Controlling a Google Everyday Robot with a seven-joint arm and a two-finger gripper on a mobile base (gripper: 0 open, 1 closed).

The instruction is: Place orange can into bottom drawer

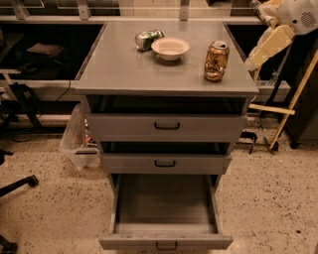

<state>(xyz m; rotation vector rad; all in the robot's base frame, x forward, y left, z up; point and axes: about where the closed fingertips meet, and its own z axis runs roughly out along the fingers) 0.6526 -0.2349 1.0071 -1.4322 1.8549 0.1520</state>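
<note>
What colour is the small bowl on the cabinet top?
The small round bowl is cream-white, in the camera view; the gripper hovers right of the grey cabinet.

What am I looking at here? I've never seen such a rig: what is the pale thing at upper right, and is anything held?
One camera looks down on the front of a grey cabinet; where it is mounted cannot be told. The pale shape is the robot's arm, ending in its gripper, off the cabinet's right edge, holding nothing visible. On the top: the orange can, upright, a pale bowl, and a green and silver can on its side. The bottom drawer is pulled open; the orange can is not yet in it.
</note>
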